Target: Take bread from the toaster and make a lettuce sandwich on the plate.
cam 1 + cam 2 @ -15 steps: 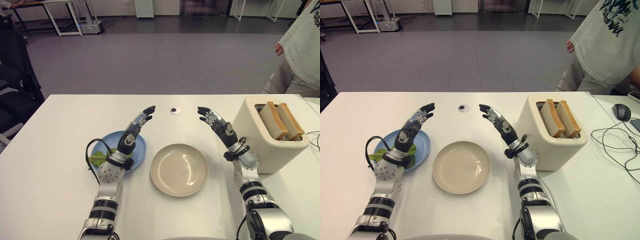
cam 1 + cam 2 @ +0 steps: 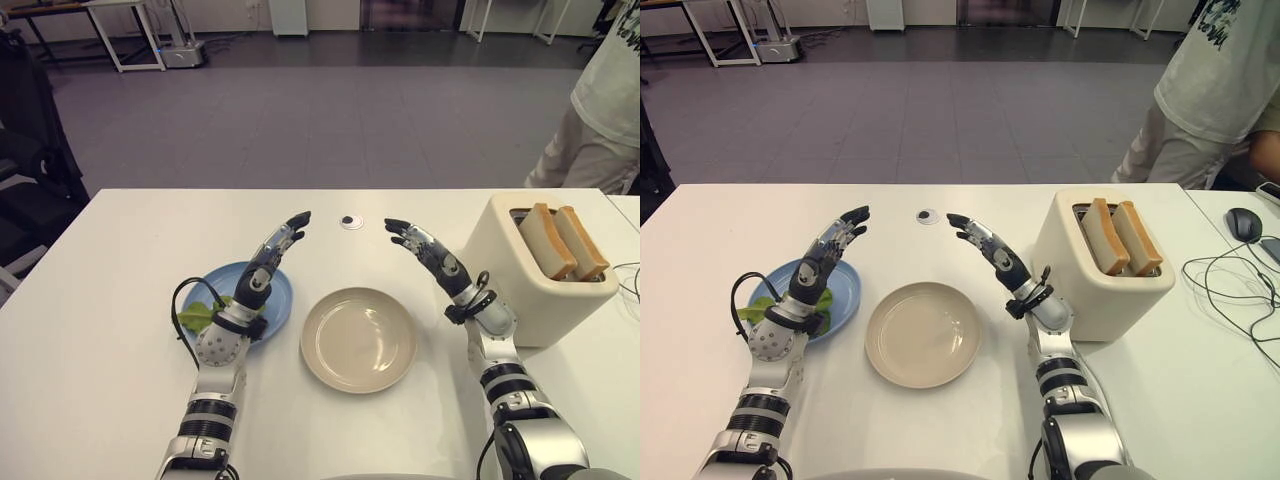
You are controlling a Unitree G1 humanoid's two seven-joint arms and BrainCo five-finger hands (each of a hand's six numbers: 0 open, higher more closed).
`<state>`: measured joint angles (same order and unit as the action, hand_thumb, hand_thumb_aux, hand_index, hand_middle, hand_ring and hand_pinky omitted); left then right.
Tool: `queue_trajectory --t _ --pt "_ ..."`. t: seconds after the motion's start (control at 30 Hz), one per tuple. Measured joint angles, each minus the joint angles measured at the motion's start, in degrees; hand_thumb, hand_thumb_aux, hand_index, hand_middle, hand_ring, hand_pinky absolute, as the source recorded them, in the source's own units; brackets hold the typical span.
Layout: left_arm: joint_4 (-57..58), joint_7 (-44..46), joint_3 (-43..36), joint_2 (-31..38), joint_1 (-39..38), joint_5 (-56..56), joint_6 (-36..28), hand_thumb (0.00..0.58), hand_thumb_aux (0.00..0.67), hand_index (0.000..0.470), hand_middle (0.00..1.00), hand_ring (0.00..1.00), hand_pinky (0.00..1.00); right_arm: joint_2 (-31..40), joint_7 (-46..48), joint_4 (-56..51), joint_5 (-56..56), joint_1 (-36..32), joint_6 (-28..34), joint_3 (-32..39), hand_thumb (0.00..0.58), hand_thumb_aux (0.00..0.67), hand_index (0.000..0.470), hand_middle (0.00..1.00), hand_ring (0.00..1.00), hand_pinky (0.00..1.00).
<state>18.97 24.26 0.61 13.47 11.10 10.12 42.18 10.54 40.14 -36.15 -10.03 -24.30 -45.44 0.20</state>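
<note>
We note left robot hand (image 2: 262,266) above the blue plate (image 2: 281,296), right robot hand (image 2: 424,250) near the toaster (image 2: 520,292); both empty, fingers apart.

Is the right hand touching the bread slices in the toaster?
Apart. In the right eye view the right hand is raised over the table left of the toaster, open, and bare surface shows between it and the bread slices standing in the slots.
</note>
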Motion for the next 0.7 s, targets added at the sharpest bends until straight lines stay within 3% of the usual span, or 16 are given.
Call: queue_trajectory --t 0.1,0.17,0.23,0.3,0.5,0.57,0.7 --pt "0.3 0.0 -0.2 -0.6 0.2 0.0 0.0 0.0 0.0 0.0 0.0 0.0 0.0 5.4 -0.8 16.6 0.0 3.2 3.0 -0.9 0.0 0.0 0.0 0.0 0.0 0.0" --pt "0.4 0.0 -0.2 -1.3 0.6 0.0 0.0 0.0 0.0 0.0 0.0 0.0 0.0 11.1 -1.4 29.8 -2.1 5.3 9.8 -4.1 0.0 0.0 0.0 0.0 0.0 0.0" --pt "0.9 0.0 -0.3 -1.4 0.8 -0.1 0.0 0.0 0.0 0.0 0.0 0.0 0.0 17.3 -2.6 40.3 -6.0 5.9 17.1 -9.2 0.0 0.0 0.0 0.0 0.0 0.0" --pt "2.8 0.1 -0.3 -1.5 1.5 -1.1 0.2 0.0 0.0 0.0 0.0 0.0 0.0 27.0 -4.3 49.7 -8.4 6.5 25.6 -18.8 0.0 0.0 0.0 0.0 0.0 0.0" --pt "6.4 0.3 -0.8 -2.1 3.8 -2.2 1.4 0.0 0.0 0.0 0.0 0.0 0.0 37.7 -7.2 44.3 7.7 13.6 28.2 -27.5 0.0 0.0 0.0 0.0 0.0 0.0" --pt "6.7 0.4 -0.8 -2.1 3.9 -2.2 1.9 0.0 0.0 0.0 0.0 0.0 0.0 42.8 -11.5 37.5 18.9 15.8 27.3 -28.0 0.0 0.0 0.0 0.0 0.0 0.0" --pt "6.8 0.4 -0.8 -2.0 4.0 -2.2 2.2 0.0 0.0 0.0 0.0 0.0 0.0 48.4 -16.9 24.9 30.4 18.3 26.2 -25.1 0.0 0.0 0.0 0.0 0.0 0.0"
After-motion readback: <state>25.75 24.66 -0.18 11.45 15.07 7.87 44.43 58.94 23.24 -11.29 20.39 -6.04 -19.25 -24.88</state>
